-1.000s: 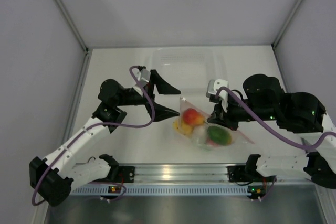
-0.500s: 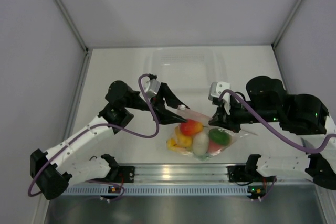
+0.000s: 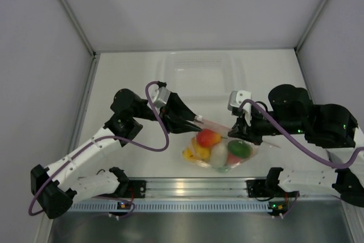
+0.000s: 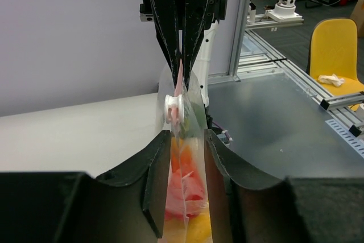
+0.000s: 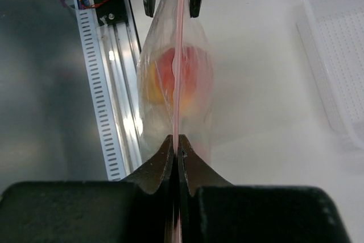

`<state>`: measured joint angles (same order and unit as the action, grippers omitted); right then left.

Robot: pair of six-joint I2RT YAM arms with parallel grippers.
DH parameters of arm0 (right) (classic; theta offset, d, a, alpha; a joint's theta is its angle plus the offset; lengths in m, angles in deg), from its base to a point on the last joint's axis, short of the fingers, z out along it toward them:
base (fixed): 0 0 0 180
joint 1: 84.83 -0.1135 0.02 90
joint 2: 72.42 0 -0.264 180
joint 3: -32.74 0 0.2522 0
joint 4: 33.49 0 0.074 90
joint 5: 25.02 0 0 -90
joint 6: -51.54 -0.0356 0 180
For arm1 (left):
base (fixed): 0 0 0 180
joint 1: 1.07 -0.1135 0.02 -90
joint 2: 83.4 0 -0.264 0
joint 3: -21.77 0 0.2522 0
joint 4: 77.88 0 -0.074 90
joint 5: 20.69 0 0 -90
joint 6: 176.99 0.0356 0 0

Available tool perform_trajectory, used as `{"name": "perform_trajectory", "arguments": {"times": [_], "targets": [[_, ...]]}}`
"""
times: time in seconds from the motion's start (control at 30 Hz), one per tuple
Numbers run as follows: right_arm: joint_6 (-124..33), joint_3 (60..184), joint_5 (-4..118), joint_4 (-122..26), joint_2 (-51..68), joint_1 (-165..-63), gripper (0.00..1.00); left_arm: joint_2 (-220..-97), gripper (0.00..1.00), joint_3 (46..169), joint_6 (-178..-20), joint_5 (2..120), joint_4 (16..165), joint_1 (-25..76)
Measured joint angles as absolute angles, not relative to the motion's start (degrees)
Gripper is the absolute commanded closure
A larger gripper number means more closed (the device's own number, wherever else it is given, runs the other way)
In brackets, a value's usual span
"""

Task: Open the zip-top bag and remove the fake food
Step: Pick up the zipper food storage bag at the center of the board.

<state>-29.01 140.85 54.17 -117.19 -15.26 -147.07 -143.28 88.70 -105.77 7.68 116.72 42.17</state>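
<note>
Clear tub [image 3: 202, 66] bhd bag [image 3: 219, 147].

Ahead of me, a clear plastic tub [image 3: 202, 61] sits far and central on the white table [image 3: 122, 72]. A yellow chair [image 4: 335, 55] stands off right.

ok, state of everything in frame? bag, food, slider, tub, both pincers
zip-top bag: held up by its zip edge, zip shut as far as visible.
fake food: inside the bag, bunched at the bottom.
slider: on the pink strip, just past the left pincer's tips.
left pincer: jaws apart, straddling the bag's end, not clamped.
right pincer: shut on the pink strip.
clear tub: upright behind the bag, untouched.
</note>
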Motion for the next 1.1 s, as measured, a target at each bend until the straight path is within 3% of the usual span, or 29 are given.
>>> {"name": "perform_trajectory", "arguments": {"times": [0.2, 0.23, 0.37, 0.43, 0.73, 0.83, 0.87, 0.9, 1.1], "targets": [[-29.0, 140.3, 54.1, -117.1, -15.3, -147.1, 1.0, -143.3, 0.75, 88.7, -105.7, 7.9, 116.7, 42.2], [-29.0, 140.2, 54.1, -117.2, -15.4, -147.1, 1.0, -143.3, 0.85, 88.7, -105.8, 7.9, 116.7, 42.2], [-29.0, 139.8, 54.1, -117.2, -15.4, -147.1, 1.0, -143.3, 0.9, 88.7, -105.9, 8.2, 116.7, 42.2], [-29.0, 139.8, 54.1, -117.2, -15.4, -147.1, 1.0, -143.3, 1.0, 88.7, -105.9, 8.2, 116.7, 42.2], [-29.0, 136.9, 54.8, -115.3, -16.7, -147.1, 1.0, -143.5, 1.0, 88.7, -105.3, 8.8, 116.7, 42.2], [-29.2, 134.6, 56.0, -113.8, -18.3, -147.1, 0.89, -144.7, 1.0, 88.8, -105.3, 8.8, 116.8, 42.3], [-29.3, 133.8, 56.5, -112.9, -18.9, -147.1, 0.76, -145.2, 1.0, 88.8, -105.3, 8.9, 116.7, 42.3], [-29.6, 133.0, 57.2, -111.9, -19.4, -147.1, 0.71, -145.9, 1.0, 88.8, -105.4, 9.0, 116.7, 42.3], [-31.4, 131.6, 60.1, -104.9, -20.3, -147.1, 0.64, -147.0, 1.0, 88.8, -106.0, 9.3, 116.4, 42.4]]}}
